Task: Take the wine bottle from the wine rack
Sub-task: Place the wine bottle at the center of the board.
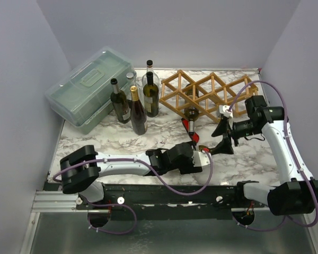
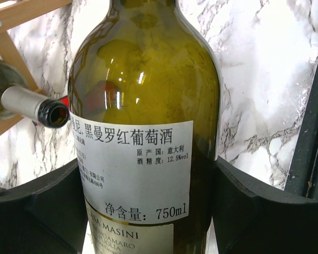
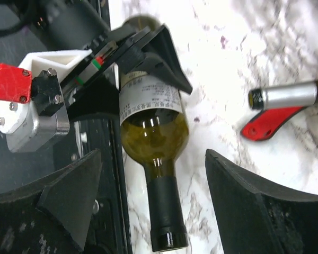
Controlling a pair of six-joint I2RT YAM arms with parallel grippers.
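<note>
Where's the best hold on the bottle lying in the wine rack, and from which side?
The racked bottle lies on its side, with its body inside a lower cell of the wine rack and slats around it. Only its silver-foiled neck sticks out, on the near side. Probably best: grip the neck, coming from that side and closing across its axis.

Bright, even light from above leaves only faint shadows on the marble table (image 1: 95, 137). Small glare spots sit on the wine bottle (image 2: 143, 79) in the left wrist view; the right wrist view blurs toward its upper right.
</note>
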